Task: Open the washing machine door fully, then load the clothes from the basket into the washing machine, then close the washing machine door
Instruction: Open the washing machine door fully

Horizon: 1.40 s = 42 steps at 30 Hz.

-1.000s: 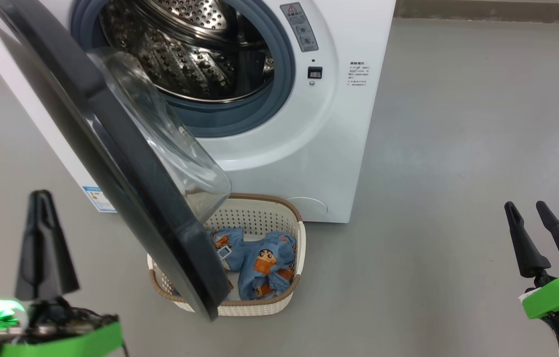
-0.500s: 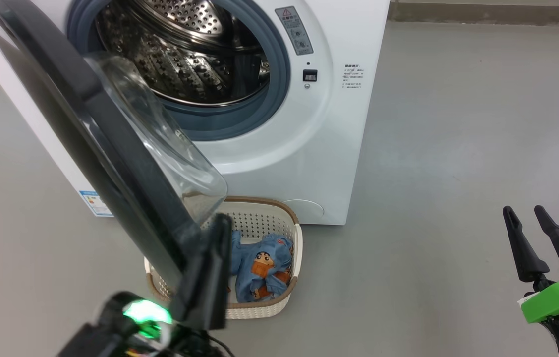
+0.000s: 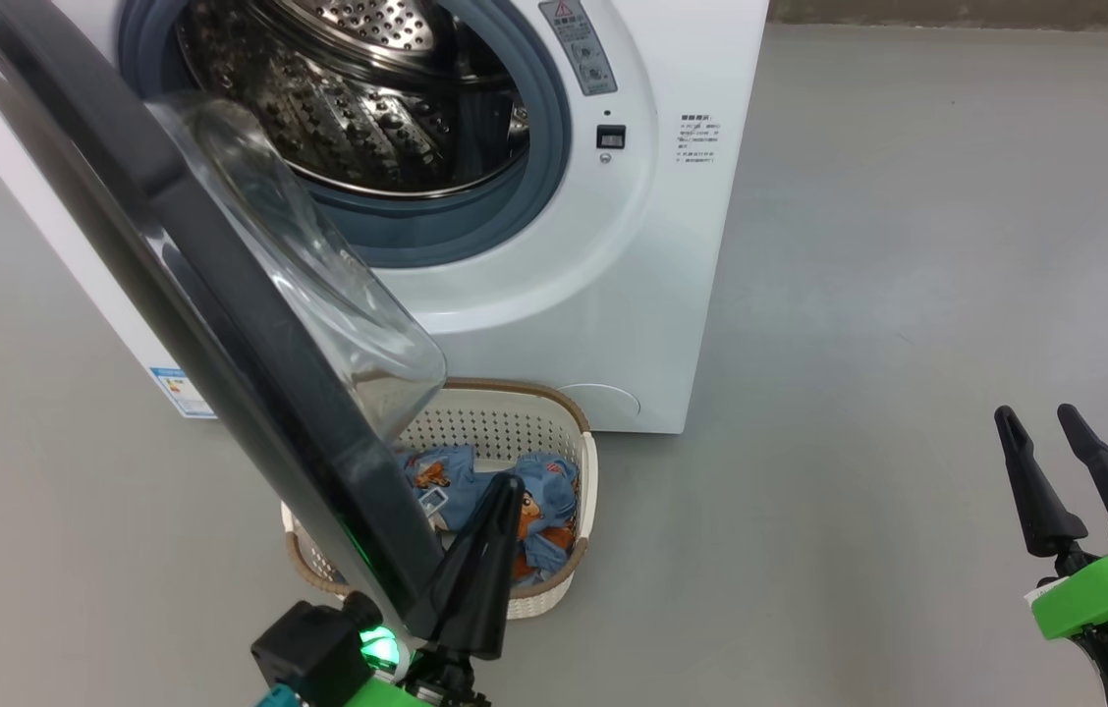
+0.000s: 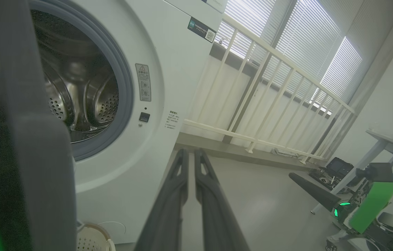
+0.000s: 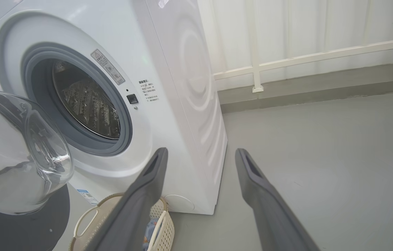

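Left gripper [image 3: 505, 488]: fingers pressed together, holding nothing, tip just beside the lower rim of the washing machine door [image 3: 210, 295]; I cannot tell if they touch. Right gripper [image 3: 1035, 417]: spread, empty, well apart on my right.

Door looks only part open and hangs over the basket [image 3: 515, 432]; the clothes [image 3: 554, 483] lie inside, half under it.

Risks: my fingers could slide off the glossy rim. The door or my arm could nudge the light basket, and it would skid on the smooth grey floor [image 3: 858, 295].

White railing [image 4: 252, 101] and blinds beyond the washing machine [image 3: 633, 275].
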{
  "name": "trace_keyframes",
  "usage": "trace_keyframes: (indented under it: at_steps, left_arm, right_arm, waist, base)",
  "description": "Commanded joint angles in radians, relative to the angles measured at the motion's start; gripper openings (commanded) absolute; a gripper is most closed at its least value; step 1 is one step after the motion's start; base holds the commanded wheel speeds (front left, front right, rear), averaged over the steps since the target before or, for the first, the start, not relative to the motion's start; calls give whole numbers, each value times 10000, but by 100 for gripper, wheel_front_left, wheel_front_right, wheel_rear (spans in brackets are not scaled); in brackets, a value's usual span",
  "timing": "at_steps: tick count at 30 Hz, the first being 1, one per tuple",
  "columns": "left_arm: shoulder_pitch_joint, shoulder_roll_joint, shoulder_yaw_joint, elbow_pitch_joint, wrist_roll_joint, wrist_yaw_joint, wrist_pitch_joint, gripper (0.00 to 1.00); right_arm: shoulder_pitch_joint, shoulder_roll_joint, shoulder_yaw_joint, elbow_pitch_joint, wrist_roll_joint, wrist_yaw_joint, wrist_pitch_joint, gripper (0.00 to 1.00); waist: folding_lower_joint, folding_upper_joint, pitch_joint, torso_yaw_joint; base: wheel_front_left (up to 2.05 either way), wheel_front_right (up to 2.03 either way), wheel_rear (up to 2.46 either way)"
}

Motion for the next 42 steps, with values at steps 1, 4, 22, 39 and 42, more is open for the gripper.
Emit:
trace_keyframes:
  at_steps: [1,4,22,39,42]
  left_arm:
    - [-399,21,312,-19,-128,109,-138,0]
    - [-544,21,419,361,-234,211,-238,0]
    - [-967,20,968,1696,-604,341,-453,0]
    - [-929,20,1368,1892,-617,332,-493,0]
    - [-876,20,1410,1870,-576,318,-494,0]
  right_arm:
    - [-145,-252,114,-246,-132,75,-124,100]
    - [-181,-255,129,-254,-152,75,-124,100]
    - [-232,-188,138,-350,-300,75,-124,100]
    - [-250,-278,122,-378,-366,75,-124,100]
    - [-236,-290,123,-378,-370,75,-124,100]
  waist:
    - [0,0,30,10]
    - [0,0,69,31]
    - [0,0,205,177]
    - [0,0,166,610]
    - [0,0,135,739]
  base:
    - [0,0,0]
    - [0,0,0]
    - [0,0,0]
    - [0,0,0]
    - [0,0,0]
